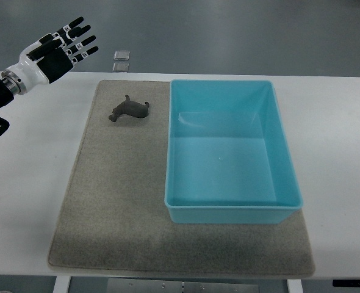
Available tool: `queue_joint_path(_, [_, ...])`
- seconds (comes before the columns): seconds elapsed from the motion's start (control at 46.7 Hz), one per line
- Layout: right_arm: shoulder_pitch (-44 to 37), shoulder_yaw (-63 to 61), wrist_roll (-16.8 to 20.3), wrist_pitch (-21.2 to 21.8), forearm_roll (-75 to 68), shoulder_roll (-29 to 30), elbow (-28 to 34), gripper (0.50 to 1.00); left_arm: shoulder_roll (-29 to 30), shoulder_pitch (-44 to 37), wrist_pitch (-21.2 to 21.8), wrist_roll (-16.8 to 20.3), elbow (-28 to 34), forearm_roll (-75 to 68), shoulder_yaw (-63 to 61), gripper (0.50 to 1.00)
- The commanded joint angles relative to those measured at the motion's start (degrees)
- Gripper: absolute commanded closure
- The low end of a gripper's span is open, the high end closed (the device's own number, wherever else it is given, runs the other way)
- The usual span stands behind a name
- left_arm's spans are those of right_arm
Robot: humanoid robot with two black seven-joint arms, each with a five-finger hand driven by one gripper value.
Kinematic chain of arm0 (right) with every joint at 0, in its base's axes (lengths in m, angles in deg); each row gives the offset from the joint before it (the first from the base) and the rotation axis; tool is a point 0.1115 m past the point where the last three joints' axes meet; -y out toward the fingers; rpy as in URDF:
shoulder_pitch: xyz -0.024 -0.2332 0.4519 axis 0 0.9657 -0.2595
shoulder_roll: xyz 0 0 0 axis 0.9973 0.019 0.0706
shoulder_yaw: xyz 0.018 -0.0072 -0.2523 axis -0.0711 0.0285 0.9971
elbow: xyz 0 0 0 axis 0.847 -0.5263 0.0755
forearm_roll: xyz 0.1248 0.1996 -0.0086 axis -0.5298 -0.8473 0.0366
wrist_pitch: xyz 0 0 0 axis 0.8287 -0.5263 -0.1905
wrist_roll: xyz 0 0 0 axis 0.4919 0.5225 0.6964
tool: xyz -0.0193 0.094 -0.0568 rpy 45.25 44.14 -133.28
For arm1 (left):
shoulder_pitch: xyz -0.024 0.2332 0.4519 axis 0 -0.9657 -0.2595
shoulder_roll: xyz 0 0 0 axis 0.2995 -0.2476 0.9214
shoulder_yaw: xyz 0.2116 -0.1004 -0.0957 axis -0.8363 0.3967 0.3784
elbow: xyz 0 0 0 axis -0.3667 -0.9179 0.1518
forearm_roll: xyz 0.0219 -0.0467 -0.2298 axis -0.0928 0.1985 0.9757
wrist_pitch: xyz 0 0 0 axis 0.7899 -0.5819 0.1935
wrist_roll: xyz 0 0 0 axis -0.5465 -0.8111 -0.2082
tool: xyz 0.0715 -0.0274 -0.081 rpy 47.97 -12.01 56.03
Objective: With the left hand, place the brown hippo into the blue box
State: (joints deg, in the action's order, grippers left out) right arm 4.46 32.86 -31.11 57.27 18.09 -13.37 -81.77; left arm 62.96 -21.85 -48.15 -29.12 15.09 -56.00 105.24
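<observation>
I see a white table (39,183) filling most of the view, with a grey mat (107,213) laid across its middle. On the right part of the mat sits the blue box (284,159), open at the top and with nothing inside. The brown hippo (130,110) lies on the mat near its far left corner, just beside the box's left wall but not touching it, and seems to be tipped on its side.

My left robot hand (61,49) hangs over the table's far left corner, well apart from the hippo. Its fingers (82,43) are spread wide and straight, holding and touching nothing. The right arm is not in view. Two small clear things (121,60) lie beyond the table's far edge; I cannot tell what they are.

I judge this as the reach, with no grasp made yet. Next I would bring the hand down and to the right over the hippo, then close around its body before lifting it over the box wall
</observation>
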Motion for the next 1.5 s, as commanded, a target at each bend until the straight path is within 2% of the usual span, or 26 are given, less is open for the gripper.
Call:
queue_joint_path(0.0, [0.0,0.0,0.0,0.0,0.0,0.0,0.0,0.564,0.0,0.0,0.0,0.0,0.0,0.0,0.1,0.500])
queue_joint_path(0.385, [0.0,0.0,0.0,0.0,0.0,0.0,0.0,0.564,0.0,0.3,0.0,0.2,0.5,0.2,0.3,0.500])
queue_joint_path(0.685, [0.0,0.0,0.0,0.0,0.0,0.0,0.0,0.564,0.0,1.2,-0.6,1.0,3.6,-1.8,-2.2,0.500])
queue_joint_path(0.835, [0.0,0.0,0.0,0.0,0.0,0.0,0.0,0.564,-0.1,3.7,-0.4,2.0,3.6,-16.1,-2.1,0.500])
queue_joint_path(1.049, [0.0,0.0,0.0,0.0,0.0,0.0,0.0,0.564,-0.1,4.4,-0.1,10.9,3.0,-32.2,-1.9,0.501])
queue_joint_path(1.199, [0.0,0.0,0.0,0.0,0.0,0.0,0.0,0.564,-0.1,5.9,0.4,14.3,3.0,-45.3,-1.9,0.501])
queue_joint_path(1.477, [0.0,0.0,0.0,0.0,0.0,0.0,0.0,0.564,-1.0,8.4,8.3,15.6,2.8,-67.5,-2.3,0.501])
